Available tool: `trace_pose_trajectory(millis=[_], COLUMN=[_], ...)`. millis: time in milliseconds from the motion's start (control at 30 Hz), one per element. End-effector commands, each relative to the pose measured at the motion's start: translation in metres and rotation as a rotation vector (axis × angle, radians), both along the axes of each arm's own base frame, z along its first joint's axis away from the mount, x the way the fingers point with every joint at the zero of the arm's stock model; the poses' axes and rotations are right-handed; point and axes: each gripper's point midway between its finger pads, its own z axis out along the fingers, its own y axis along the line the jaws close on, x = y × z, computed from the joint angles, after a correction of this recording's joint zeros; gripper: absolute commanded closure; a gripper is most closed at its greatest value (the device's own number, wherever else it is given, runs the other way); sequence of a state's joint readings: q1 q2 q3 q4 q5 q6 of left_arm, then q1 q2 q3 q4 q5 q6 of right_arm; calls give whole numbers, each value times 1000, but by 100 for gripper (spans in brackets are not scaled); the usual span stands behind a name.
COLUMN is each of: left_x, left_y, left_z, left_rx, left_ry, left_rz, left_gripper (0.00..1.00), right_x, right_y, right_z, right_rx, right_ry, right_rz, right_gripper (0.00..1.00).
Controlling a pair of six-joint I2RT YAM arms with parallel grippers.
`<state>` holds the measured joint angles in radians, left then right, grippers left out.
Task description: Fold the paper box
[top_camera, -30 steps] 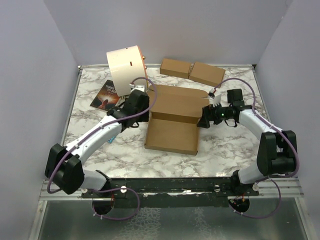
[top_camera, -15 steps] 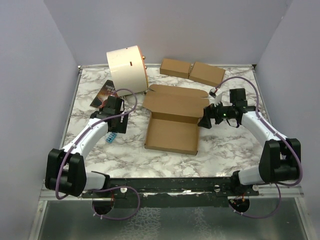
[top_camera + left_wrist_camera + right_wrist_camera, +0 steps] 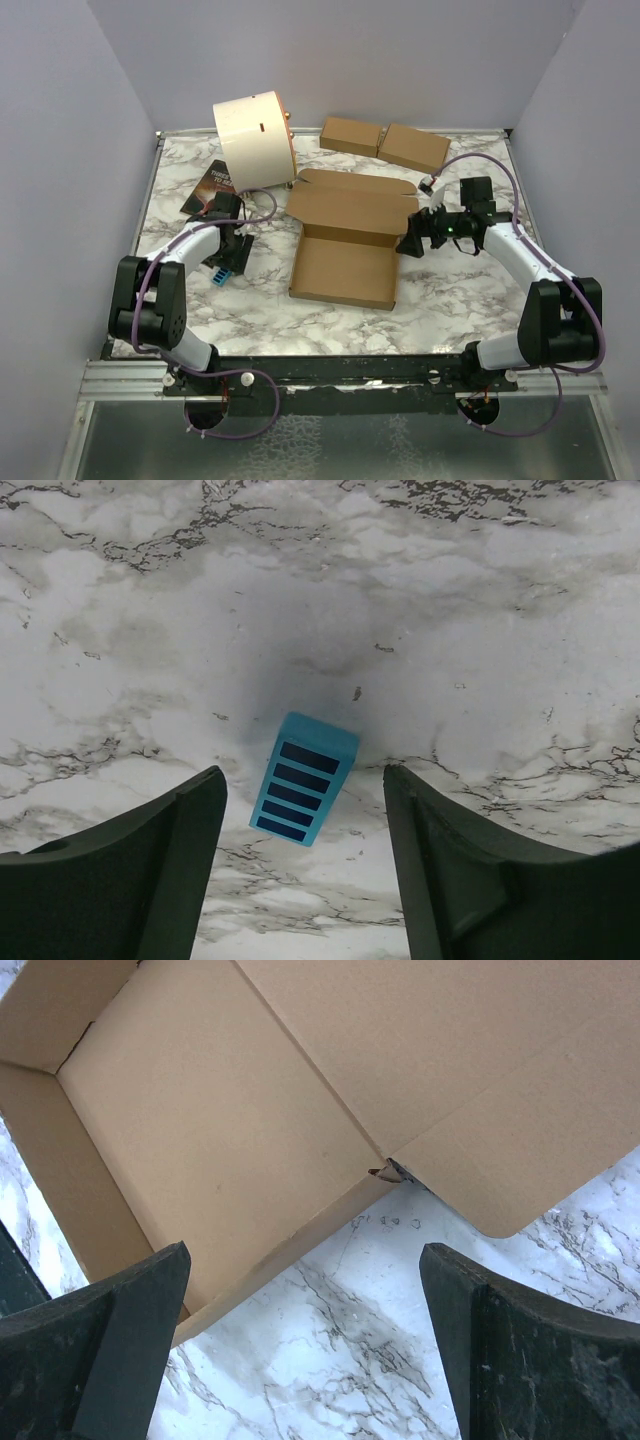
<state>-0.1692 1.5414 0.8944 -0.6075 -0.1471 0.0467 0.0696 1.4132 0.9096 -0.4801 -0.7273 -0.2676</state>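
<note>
Paper box [image 3: 345,250] is set mid-way across the marble table [image 3: 450,295], with its shallow tray nearest and its lid [image 3: 352,207] laid back toward the far side, not yet closed. The right gripper [image 3: 408,242] is held at its right edge, beside the corner where lid meets tray. Its jaws are spread wide and empty, probably so a side flap can be reached. The left gripper [image 3: 230,258] is kept well to the left, fingers apart above a small blue block [image 3: 303,778]. Nothing is pinched, and the lid's swing is presumably left free.
</note>
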Motion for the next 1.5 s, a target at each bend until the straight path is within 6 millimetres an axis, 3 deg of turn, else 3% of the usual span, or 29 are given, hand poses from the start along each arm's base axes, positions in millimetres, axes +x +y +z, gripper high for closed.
trace_pose_trajectory(millis=[0,367,533,667,867,1033,1200,1333,1467], left_x=[6,1,8,18,32,27,21,14,23], left_y=[-5,-9,-12,-22,-50,-94,-157,-213,-244], left_z=[4,-15,-15,-4,40,85,136,141,121], left_rx=[-65,-94,-132,-202,-386,-645,-901,-937,-819], left_ry=[-5,98,110,54,-165,-319,-460,-458,-460], left_rz=[-21,-28,0,36,72,28,-57,-126,-125], left_gripper=[36,63,77,85,90,91,91,91,91], right_x=[0,0,1,2,3,4,5,5,5], right_y=[3,2,0,-1,-4,-7,-9,-12,-19], right_z=[13,14,15,16,17,18,20,24,27], right_rx=[27,31,29,32,28,27,33,61,81], right_ry=[-26,-30,-35,-37,-44,-52,-58,-53,-51], right_rz=[25,19,11,6,1,-7,-18,-25,-44], right_gripper=[0,0,0,0,0,0,0,0,0])
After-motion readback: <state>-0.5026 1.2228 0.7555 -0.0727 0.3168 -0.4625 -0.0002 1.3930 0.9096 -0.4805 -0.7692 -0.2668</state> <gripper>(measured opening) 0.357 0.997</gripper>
